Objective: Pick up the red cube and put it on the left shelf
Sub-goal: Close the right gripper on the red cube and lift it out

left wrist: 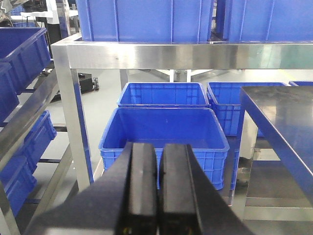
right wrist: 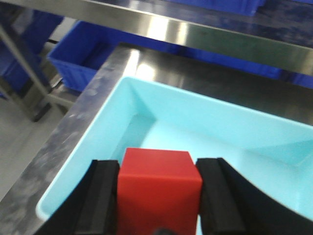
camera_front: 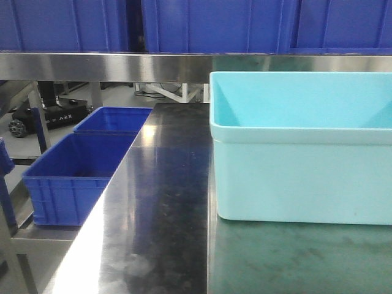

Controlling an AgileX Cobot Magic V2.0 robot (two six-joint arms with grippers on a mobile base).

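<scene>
R pincer [right wrist: 159, 196]: clenched on red cube [right wrist: 159, 181], held over teal bin [right wrist: 115, 129] near its left rim. L pincer [left wrist: 159, 186]: closed, empty. Cube to be raised clear of rim before transfer to left shelf [left wrist: 34, 104].

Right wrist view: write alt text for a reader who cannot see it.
The right end effector grips a red cube between black fingers, over a light turquoise bin. The bin sits on a steel table, with a blue crate beyond.

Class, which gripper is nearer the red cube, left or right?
Right. The right gripper clamps the cube, over the cyan bin. The left gripper is shut and empty, facing blue crates, with no cube in its view.
</scene>
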